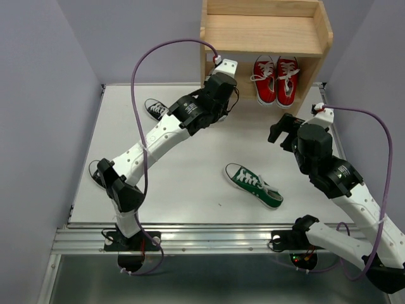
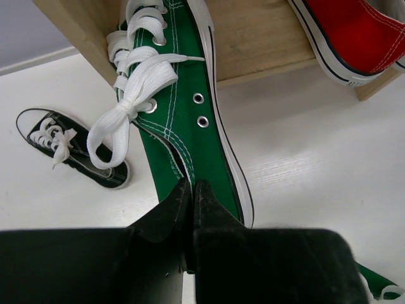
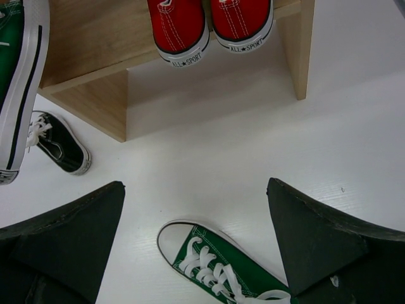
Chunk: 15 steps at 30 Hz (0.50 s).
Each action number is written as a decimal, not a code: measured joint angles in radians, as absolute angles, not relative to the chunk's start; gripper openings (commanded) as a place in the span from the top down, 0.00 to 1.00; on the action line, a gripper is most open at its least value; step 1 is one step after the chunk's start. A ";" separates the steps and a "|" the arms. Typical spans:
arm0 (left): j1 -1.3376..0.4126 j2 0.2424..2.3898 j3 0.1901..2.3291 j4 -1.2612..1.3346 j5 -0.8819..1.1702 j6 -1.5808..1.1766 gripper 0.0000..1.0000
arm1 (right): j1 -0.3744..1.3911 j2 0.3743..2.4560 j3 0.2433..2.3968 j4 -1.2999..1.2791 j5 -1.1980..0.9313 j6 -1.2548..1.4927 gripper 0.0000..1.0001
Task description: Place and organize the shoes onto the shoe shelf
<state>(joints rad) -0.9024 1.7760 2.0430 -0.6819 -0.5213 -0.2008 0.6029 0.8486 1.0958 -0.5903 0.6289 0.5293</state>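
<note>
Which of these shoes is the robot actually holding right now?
The green shoe by the shelf, pinched in the left end effector. The other green shoe lies loose on the table.

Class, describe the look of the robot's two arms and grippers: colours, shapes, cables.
Both the left arm and right arm have white links joined by black joints. A purple cable loops along each. The left gripper and right gripper have matte black, wedge-shaped fingers.
</note>
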 measured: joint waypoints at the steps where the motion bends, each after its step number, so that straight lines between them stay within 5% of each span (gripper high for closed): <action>1: -0.889 1.781 2.043 -0.668 -0.508 -0.190 1.00 | 0.603 0.850 1.096 -0.590 0.629 0.529 0.00; 15: -0.846 1.911 2.085 -0.527 -0.507 -0.075 1.00 | 0.603 0.879 1.096 -0.591 0.627 0.540 0.00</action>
<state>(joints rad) -0.8459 1.9114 2.0846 -0.5266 -0.5068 -0.0753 0.6029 0.8787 1.0958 -0.5907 0.6270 0.5396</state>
